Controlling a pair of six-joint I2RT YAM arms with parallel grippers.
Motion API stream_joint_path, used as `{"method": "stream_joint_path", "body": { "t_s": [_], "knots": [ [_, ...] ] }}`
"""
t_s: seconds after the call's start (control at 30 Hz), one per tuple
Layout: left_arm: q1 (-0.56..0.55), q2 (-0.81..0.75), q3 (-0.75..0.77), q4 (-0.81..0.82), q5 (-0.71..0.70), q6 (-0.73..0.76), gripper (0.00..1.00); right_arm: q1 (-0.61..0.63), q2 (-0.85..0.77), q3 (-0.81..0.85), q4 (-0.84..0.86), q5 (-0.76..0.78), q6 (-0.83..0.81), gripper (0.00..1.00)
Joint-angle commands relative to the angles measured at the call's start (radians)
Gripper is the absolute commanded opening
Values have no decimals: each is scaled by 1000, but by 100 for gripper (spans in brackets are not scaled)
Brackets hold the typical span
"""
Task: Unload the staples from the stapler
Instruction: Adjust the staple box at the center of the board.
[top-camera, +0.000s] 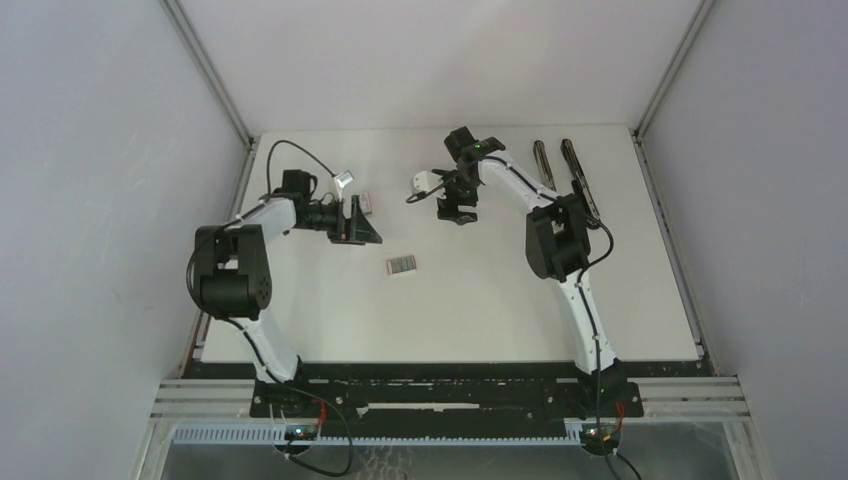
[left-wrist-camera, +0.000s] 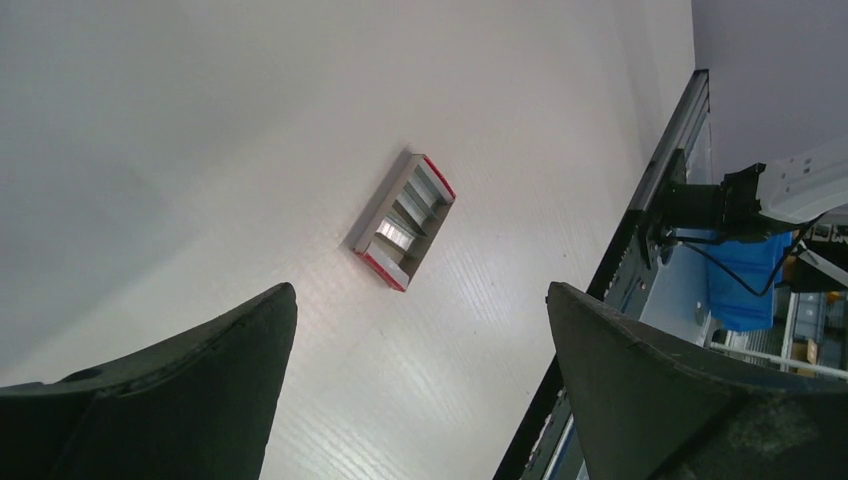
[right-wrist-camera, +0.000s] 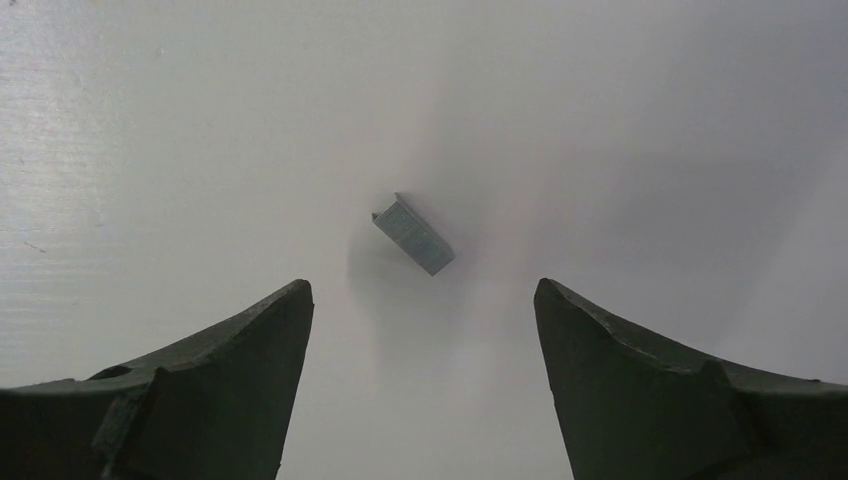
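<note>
A short grey strip of staples (right-wrist-camera: 413, 235) lies flat on the white table, just ahead of my right gripper (right-wrist-camera: 421, 285). That gripper is open with nothing between its fingers. From above, the right gripper (top-camera: 456, 208) points down at the back middle of the table and hides the strip. The stapler (top-camera: 545, 165) lies at the back right as two long dark bars side by side. My left gripper (top-camera: 360, 232) stands open and empty at the back left, apart from both.
A small pink-and-white box (left-wrist-camera: 402, 222) holding grey strips lies ahead of the left gripper (left-wrist-camera: 420, 290), near the table's middle (top-camera: 402, 265). A small pinkish piece (top-camera: 366, 203) sits beside the left gripper. Black rails (top-camera: 450, 372) edge the near side.
</note>
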Motion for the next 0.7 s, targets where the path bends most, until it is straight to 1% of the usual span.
{"method": "stream_joint_path", "body": {
  "t_s": [0.0,0.03,0.13,0.23,0.53,0.67],
  "knots": [
    [-38,35,4,45,60,-11,100,-9,23,49,-30,-43,-42,79],
    [-40,40,4,45,70,-11,100,-10,29,54,-32,-46,-44,78],
    [-41,45,-6,61,89,-8,100,-12,41,55,-27,-45,-44,63],
    [-42,44,-20,72,90,-9,100,-15,46,55,-17,-52,-39,59],
    [-42,54,-38,79,105,0,100,-4,59,60,-4,-49,-47,59],
    [-42,59,-38,79,111,0,100,3,67,62,-12,-41,-60,62]
  ]
}}
